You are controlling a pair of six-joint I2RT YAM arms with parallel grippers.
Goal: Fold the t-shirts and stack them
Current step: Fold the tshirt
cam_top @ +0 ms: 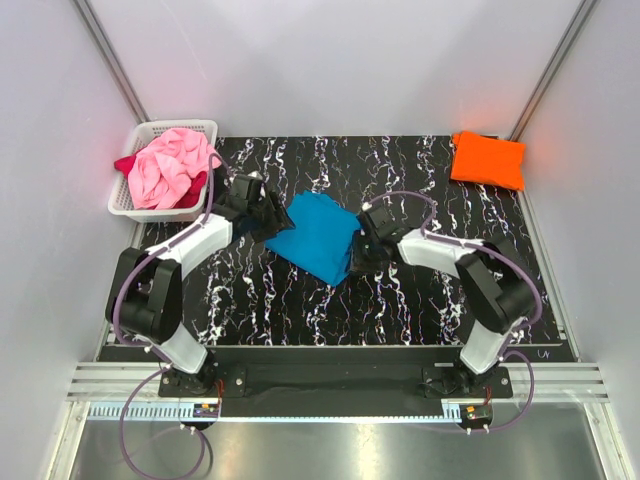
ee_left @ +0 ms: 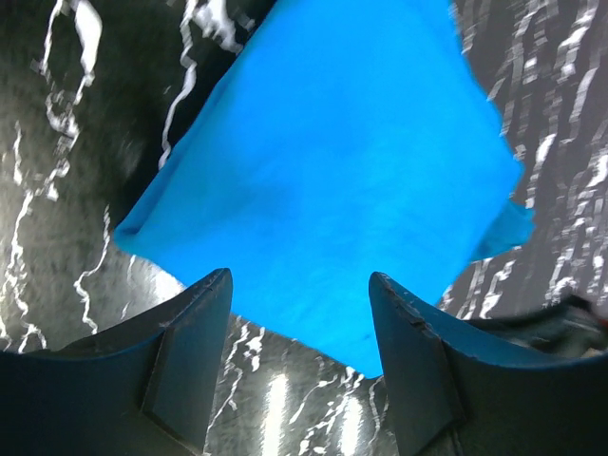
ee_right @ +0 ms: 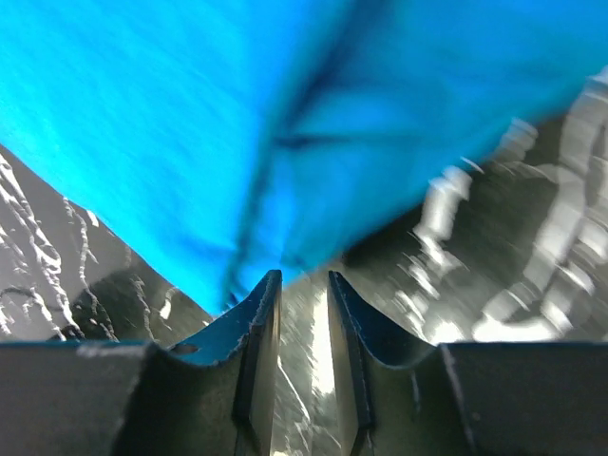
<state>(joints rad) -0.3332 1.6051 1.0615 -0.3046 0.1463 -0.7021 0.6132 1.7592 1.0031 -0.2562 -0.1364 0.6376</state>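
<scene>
The turquoise t-shirt [cam_top: 318, 237] lies folded flat at the middle of the tabletop [cam_top: 400, 300], between the two arms. It is turned cornerwise like a diamond, with one corner aimed at the bottom of the top view and another at the left arm. It is close to square; its slightly longer axis seems to run from upper left to lower right.

The left fingers [ee_left: 180, 370] stand wide apart just short of the cloth's near edge and hold nothing — probably waiting to steady or lift that side. The right fingers [ee_right: 252, 361] are drawn narrow at the lower right corner. Bare tabletop shows in the slit between them and no cloth is seen pinched there, though the hem sits right at their tips.

The orange t-shirt [cam_top: 488, 159] is folded at the upper right, likely the start of the stack — the turquoise one probably goes there. The pink t-shirt [cam_top: 168, 165] and the dark red t-shirt [cam_top: 122, 162] are bunched in the basket [cam_top: 190, 127] at the upper left, unfolded.
</scene>
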